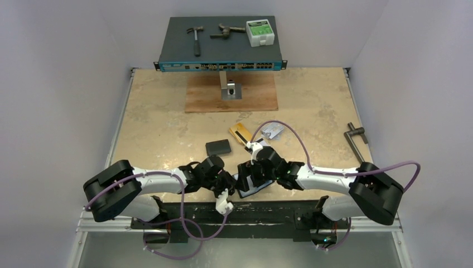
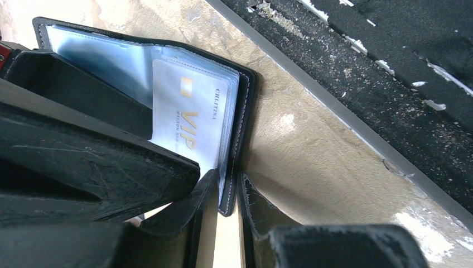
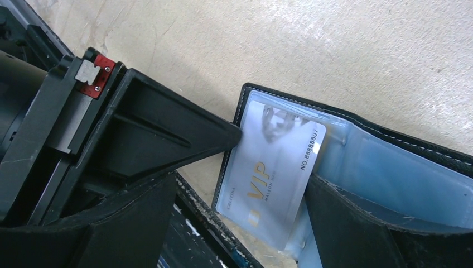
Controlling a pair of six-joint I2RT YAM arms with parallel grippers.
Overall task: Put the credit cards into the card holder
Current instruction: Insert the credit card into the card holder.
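From above, the left gripper (image 1: 228, 187) and right gripper (image 1: 252, 177) meet over the black leather-like folding card holder (image 1: 255, 191). It lies open at the near edge of the beige table (image 1: 162, 128). A gold-orange plastic card (image 1: 241, 133) and a silver-grey printed card (image 1: 273, 132) lie flat farther out, well apart from it.

In the left wrist view, the left gripper is narrow, its fingers (image 2: 184, 229) on either side of the holder's stitched cover edge, pinching it. A white-silver card with gold VIP lettering (image 2: 189, 111) sits in a glossy clear pocket.

In the right wrist view, the right gripper stands wide and holds nothing. One finger (image 3: 357, 229) lies over the clear pockets just beside the VIP card, which sits slightly askew. A left fingertip (image 3: 223, 137) touches the holder's edge.
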